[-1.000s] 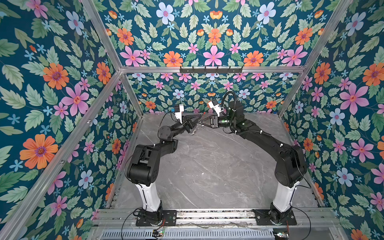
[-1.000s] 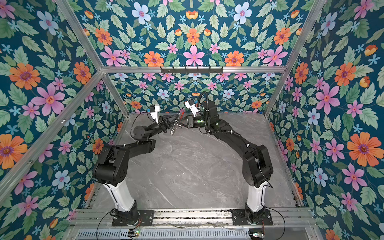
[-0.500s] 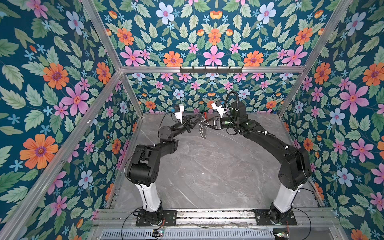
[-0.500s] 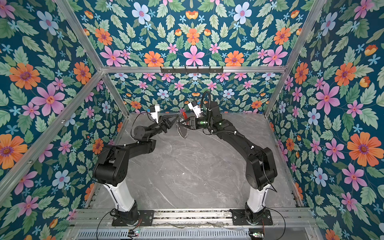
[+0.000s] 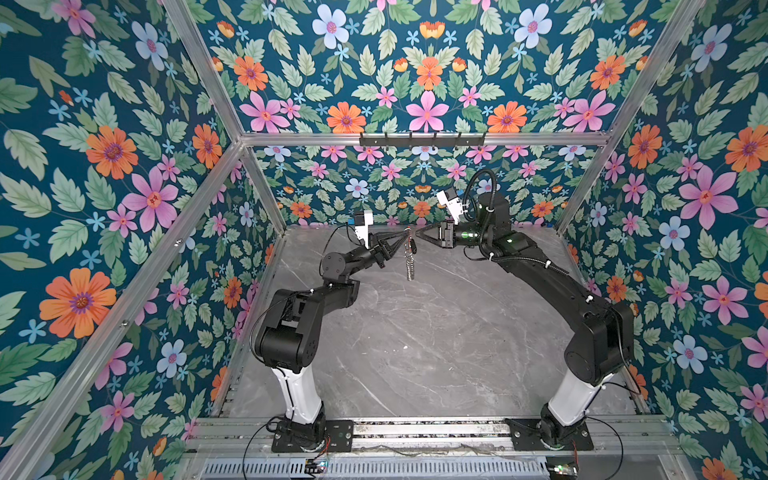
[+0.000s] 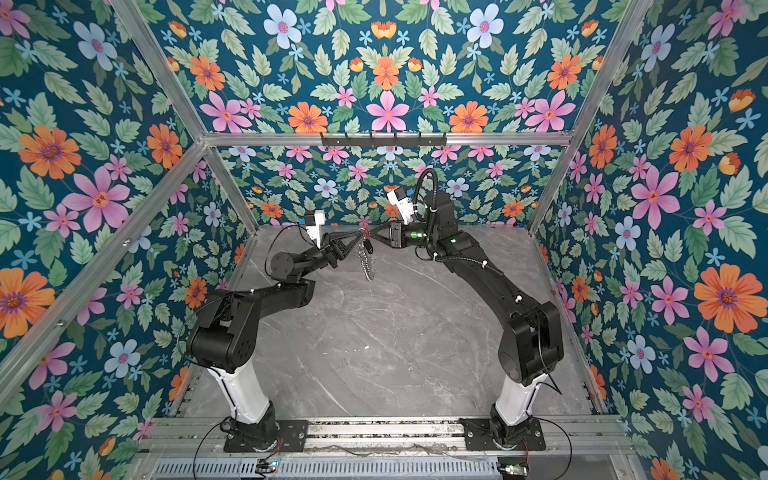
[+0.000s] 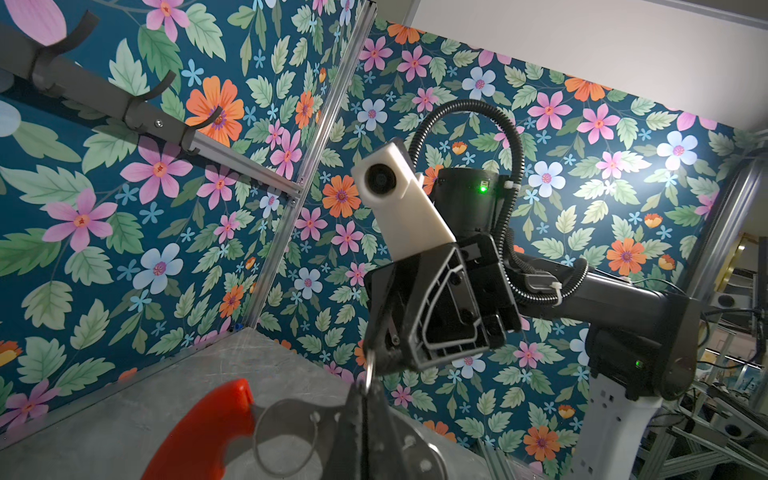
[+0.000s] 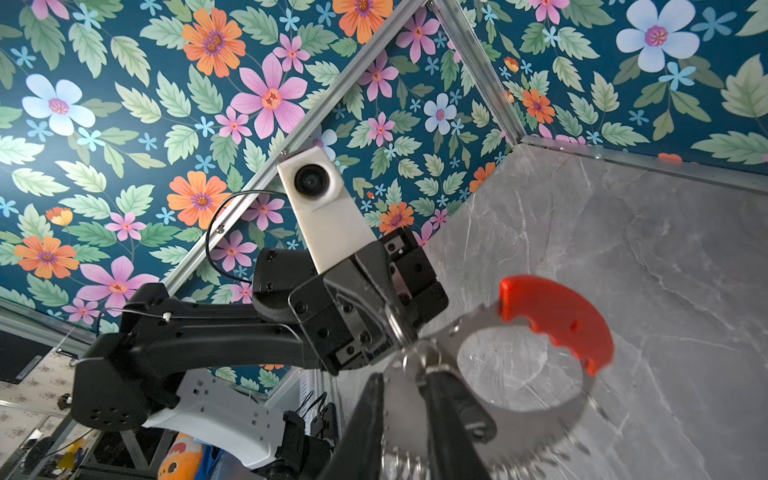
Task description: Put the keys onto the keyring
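The keyring, a grey disc fringed with silver loops, hangs edge-on above the table at the back. My left gripper is shut on its rim, next to the red curved piece. The black key tag dangles against the disc just below the two grippers' tips. Its small silver split ring sits at the disc's rim. Facing from the right, my right gripper has its fingers a little apart, tips at that ring.
A black hook rail runs along the back frame bar above both arms. Flowered walls close in the left, right and back. The grey marble table lies below the hanging disc.
My right gripper's fingers have parted and it has drawn back slightly to the right. The keyring has swung from showing its face to hanging edge-on. The left gripper has kept its grip.
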Action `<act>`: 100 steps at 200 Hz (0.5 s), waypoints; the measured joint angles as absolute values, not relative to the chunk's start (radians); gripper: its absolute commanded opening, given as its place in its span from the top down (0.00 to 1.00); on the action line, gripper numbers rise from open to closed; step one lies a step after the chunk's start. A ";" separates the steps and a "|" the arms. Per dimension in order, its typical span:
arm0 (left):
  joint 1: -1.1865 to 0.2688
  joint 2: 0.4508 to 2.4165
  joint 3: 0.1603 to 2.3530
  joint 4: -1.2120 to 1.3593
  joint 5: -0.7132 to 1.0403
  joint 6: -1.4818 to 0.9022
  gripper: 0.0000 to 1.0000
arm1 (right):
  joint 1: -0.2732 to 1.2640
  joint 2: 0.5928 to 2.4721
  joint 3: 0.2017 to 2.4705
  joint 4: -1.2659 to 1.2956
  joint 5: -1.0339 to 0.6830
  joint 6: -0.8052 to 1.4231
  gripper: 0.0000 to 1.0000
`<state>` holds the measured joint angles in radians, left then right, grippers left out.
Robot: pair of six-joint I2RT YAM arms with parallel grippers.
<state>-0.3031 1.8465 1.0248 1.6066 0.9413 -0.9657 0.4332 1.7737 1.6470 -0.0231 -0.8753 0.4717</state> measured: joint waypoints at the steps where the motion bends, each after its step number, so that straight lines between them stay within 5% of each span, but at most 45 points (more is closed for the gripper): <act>1: -0.303 1.847 1.025 1.607 0.942 -0.966 1.00 | 0.433 1.774 1.648 -0.023 -0.876 0.472 0.81; 100: -0.310 1.847 1.031 1.608 0.940 -0.968 1.00 | 0.453 1.809 1.684 -0.010 -0.878 0.495 0.88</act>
